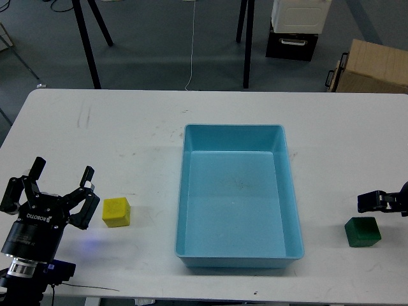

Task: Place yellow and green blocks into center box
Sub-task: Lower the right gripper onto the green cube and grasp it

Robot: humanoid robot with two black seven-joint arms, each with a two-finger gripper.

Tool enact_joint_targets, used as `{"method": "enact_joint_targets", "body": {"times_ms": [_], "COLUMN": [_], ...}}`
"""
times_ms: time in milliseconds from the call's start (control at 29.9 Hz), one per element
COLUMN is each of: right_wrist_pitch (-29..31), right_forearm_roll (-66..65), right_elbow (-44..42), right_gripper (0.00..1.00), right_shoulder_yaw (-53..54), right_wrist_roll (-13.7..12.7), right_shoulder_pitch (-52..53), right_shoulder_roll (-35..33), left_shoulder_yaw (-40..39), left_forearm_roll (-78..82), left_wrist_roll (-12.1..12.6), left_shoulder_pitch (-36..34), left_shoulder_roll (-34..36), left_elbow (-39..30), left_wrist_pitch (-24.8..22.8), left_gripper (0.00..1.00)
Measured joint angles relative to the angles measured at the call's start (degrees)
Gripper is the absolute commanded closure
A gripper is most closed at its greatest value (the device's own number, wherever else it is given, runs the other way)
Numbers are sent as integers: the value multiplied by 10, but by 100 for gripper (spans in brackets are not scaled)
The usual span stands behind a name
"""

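White table (127, 121) holds blue tray (293, 191), blocks flanking, cardboard box (373, 67) beyond.

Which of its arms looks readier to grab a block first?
Probably the left. The left gripper is open, fingers spread just beside the yellow block. The right gripper sits near the green block but is mostly out of view.

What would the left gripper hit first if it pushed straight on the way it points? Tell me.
Probably nothing. The open left gripper points up the bare white table; the yellow block sits to its right, off that line. Depth is unclear.
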Motion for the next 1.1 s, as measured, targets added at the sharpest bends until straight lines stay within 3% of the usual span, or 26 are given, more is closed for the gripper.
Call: {"method": "enact_joint_targets", "body": {"times_ms": [402, 435, 502, 602, 636, 736, 870, 1104], "right_wrist_pitch": [-7, -8, -11, -18, -19, -22, -29, -29], "right_forearm_roll": [-4, -4, -4, -4, -5, -8, -9, 8], "right_elbow": [-7, -7, -7, -7, -7, -7, -7, 0], "right_gripper": [4, 9, 26, 68, 76, 81, 98, 99], "right_shoulder_yaw": [0, 1, 1, 1, 1, 1, 3, 42], "right_wrist_roll": [0, 0, 0, 0, 0, 0, 0, 0], "right_shoulder_pitch": [-45, -47, -48, -49, -49, -50, -51, -11], "right_shoulder_roll": [53, 54, 54, 55, 55, 55, 55, 41], "left_shoulder_yaw": [0, 0, 0, 0, 0, 0, 1, 1], "left_forearm_roll": [0, 0, 0, 0, 0, 2, 4, 4], "left_wrist_roll": [0, 0, 0, 0, 0, 0, 0, 0], "left_shoulder_pitch": [-1, -1, -1, -1, -1, -1, 0, 0], "left_shoulder_roll": [0, 0, -1, -1, -1, -1, -1, -2], "left_elbow": [9, 10, 10, 10, 10, 11, 12, 16], "left_wrist_pitch": [0, 0, 0, 0, 0, 0, 0, 0], "left_gripper": [0, 0, 0, 0, 0, 0, 0, 0]}}
